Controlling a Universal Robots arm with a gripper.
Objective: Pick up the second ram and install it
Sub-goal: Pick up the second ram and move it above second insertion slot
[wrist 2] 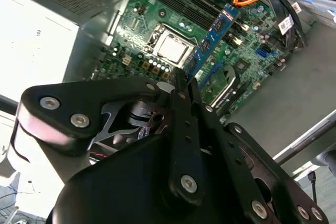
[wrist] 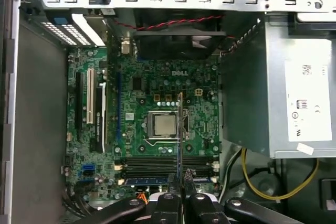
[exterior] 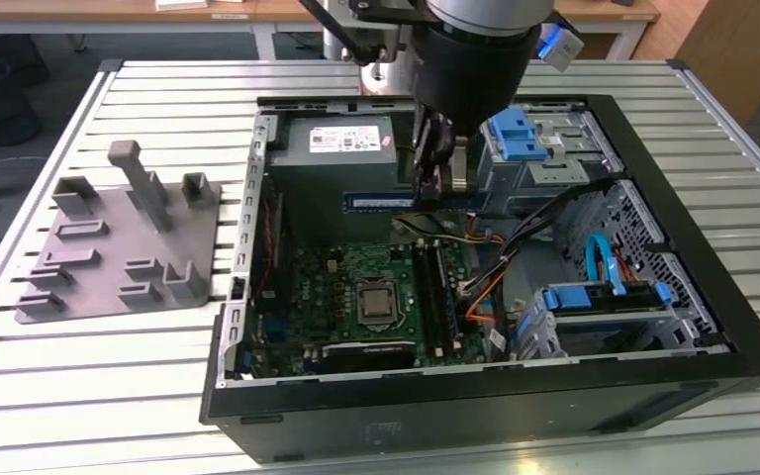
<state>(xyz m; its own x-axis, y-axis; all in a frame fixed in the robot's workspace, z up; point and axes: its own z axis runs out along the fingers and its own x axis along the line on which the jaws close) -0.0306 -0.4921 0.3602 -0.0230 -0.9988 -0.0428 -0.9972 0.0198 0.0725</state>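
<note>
Slatted table with an open computer case lying on it; at the exterior view's left, a grey moulded tray with slots and upright posts, standing apart from the case; inside the case, at the far left, the grey power supply; nearer than it, the green motherboard with its processor socket and, just to the right, long black sockets running near to far; above the board, the gripper hanging from the dark arm, its fingers drawn narrow and pinching the second ram; the strip is held on edge, clear of the board, jutting from the fingers toward the exterior view's left, just in front of the power supply and lying crosswise to the sockets; in the first wrist view the second ram appears edge-on as a thin line over the processor area; at the right, blue drive brackets and bundled cables.
</note>
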